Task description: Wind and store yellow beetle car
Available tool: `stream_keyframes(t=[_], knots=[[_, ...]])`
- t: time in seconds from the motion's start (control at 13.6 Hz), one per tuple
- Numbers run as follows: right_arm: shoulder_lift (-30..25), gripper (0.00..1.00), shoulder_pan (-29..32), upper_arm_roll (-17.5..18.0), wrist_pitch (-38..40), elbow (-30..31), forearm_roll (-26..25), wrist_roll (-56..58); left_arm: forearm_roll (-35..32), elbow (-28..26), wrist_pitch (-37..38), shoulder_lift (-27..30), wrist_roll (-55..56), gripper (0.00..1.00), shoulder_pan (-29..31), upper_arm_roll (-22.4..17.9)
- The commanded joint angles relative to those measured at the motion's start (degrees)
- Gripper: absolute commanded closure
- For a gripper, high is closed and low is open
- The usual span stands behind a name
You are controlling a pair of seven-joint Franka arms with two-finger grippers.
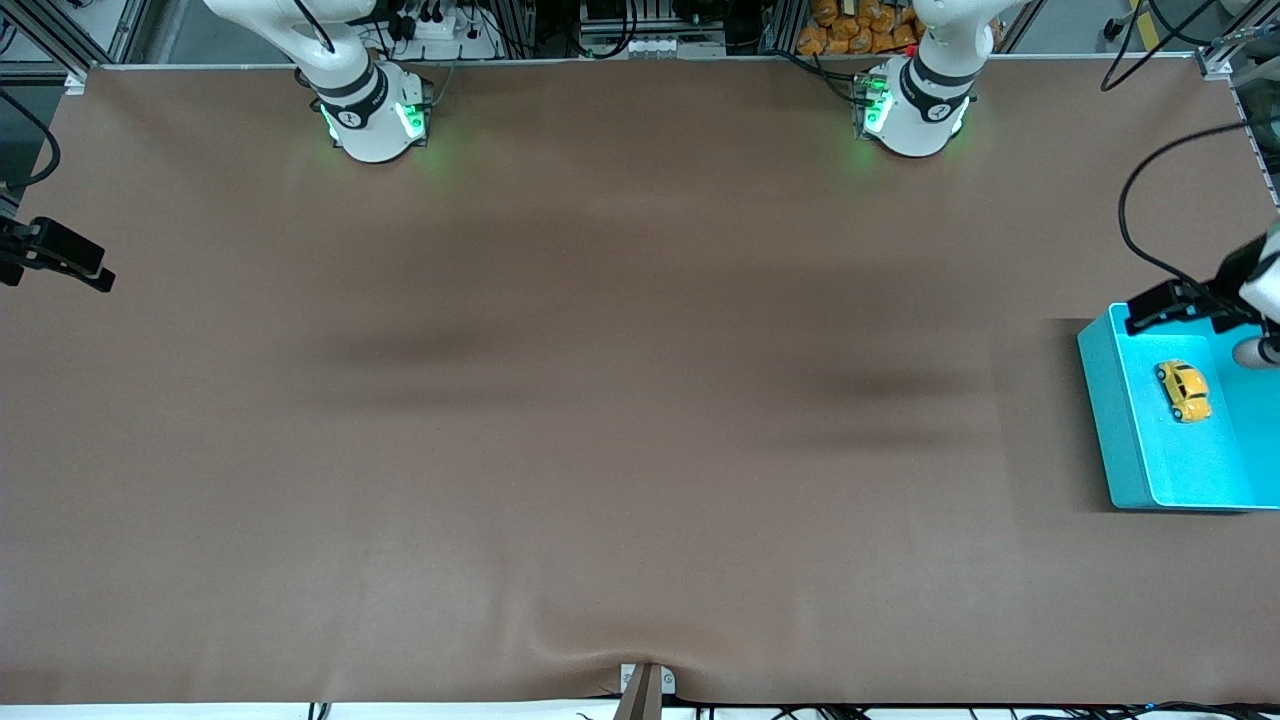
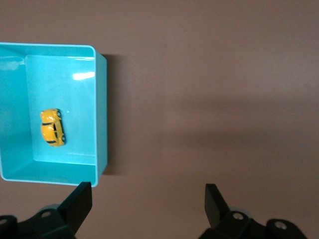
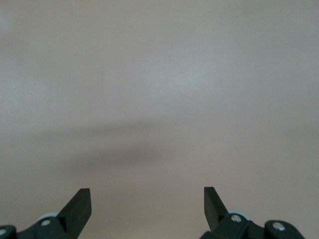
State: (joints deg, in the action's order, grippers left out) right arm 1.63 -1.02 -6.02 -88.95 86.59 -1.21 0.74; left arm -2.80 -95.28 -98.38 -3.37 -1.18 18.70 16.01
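The yellow beetle car lies on its wheels inside the turquoise bin, at the left arm's end of the table. My left gripper hangs open and empty, high over bare table beside the bin. Only part of its hand shows at the edge of the front view, above the bin's rim. My right gripper is open and empty over bare brown table at the right arm's end. Its black hand pokes into the front view there.
A brown mat covers the whole table. The two arm bases stand along the edge farthest from the front camera. A small bracket sits at the nearest edge. The bin reaches the front view's border.
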Motion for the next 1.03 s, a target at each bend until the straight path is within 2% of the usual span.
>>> stream_keyframes(t=[0.0,0.15,0.29,0.51,0.59,0.73,0.95], knots=[[-0.57,0.00,0.58,0.39,0.36,0.16,0.68,-0.48,2.54,-1.22,2.66,5.38,2.58,0.00,-8.21,-7.45],[-0.57,0.00,0.58,0.39,0.36,0.16,0.68,-0.48,4.37,-1.14,4.33,7.58,3.73,0.00,-12.88,-11.77],[-0.57,0.00,0.58,0.39,0.27,0.16,0.68,-0.48,7.36,-1.14,5.82,10.65,3.56,0.00,-12.20,-11.70],[-0.22,0.00,0.58,0.39,0.27,0.16,0.68,-0.57,7.81,-1.05,9.96,14.18,2.59,0.00,-12.80,-11.26],[-0.22,0.00,0.49,0.48,0.27,0.16,0.68,-0.57,7.55,-1.14,10.40,14.18,2.24,0.00,-14.03,-11.61],[-0.22,0.00,0.58,0.48,0.27,0.16,0.68,-0.57,7.02,-0.96,11.54,14.01,2.15,0.00,-19.64,-15.02],[-0.31,0.00,0.58,0.48,0.36,0.16,0.68,-0.48,4.84,-0.09,12.51,13.05,-0.64,0.00,-20.19,-14.78]])
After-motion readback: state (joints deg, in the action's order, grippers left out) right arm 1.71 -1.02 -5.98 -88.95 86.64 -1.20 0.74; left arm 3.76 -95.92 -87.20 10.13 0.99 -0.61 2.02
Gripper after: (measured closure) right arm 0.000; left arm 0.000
